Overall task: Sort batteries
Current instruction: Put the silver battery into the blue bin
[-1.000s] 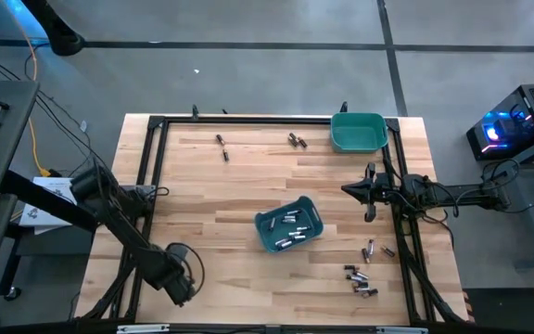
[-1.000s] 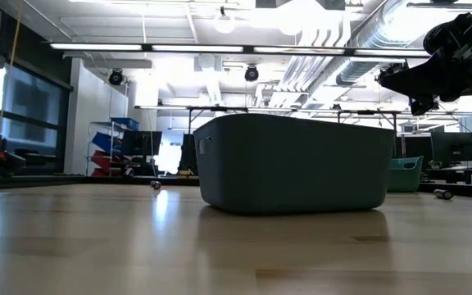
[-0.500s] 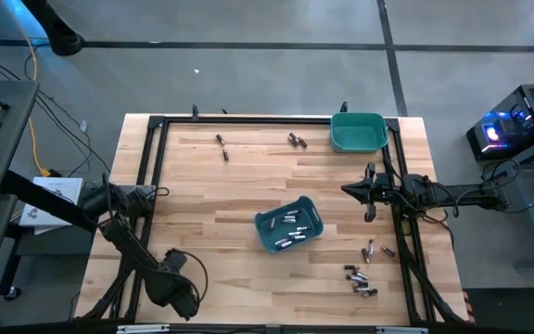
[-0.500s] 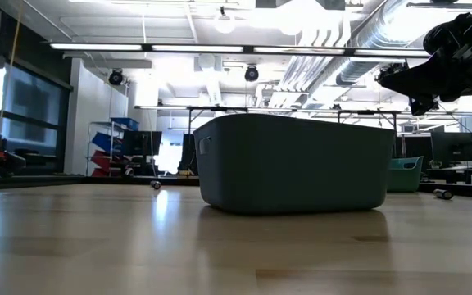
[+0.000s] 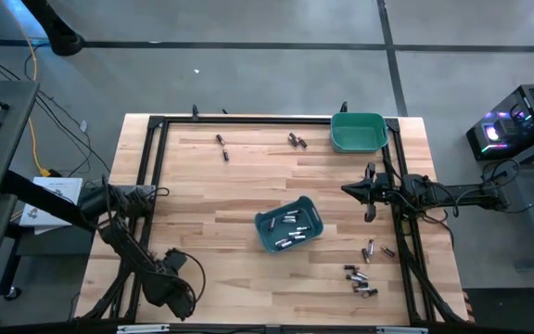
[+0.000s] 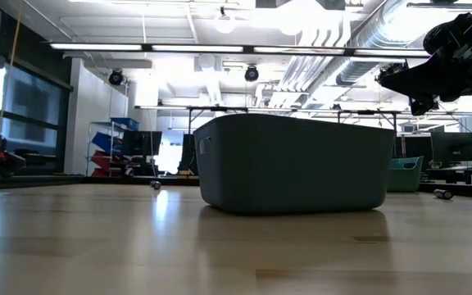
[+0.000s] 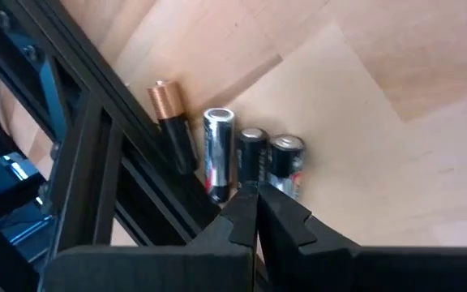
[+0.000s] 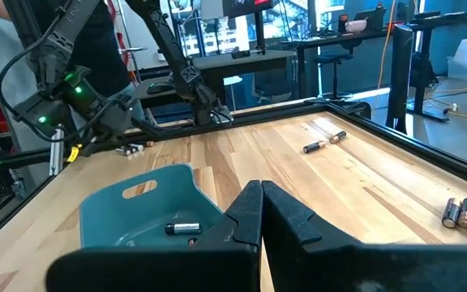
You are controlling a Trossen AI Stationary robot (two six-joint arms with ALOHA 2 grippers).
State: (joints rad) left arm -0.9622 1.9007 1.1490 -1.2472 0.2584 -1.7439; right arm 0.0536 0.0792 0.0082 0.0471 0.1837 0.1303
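— Wooden table (image 5: 230, 190): where are the batteries (image 5: 360, 276)?
— Scattered; several in the middle bin (image 5: 288, 225).
— Claws?
— Left claw (image 7: 255, 212) closed by four cells, seemingly empty; right claw (image 8: 261, 212) closed, empty.

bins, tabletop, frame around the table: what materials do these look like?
Bins: likely moulded plastic, matte teal, with rounded corners and a cut-out handle.
Tabletop: wood, seemingly jointed planks, showing pale grain strips with a light sheen.
Frame: probably metal rail, black, with straight thin bars.
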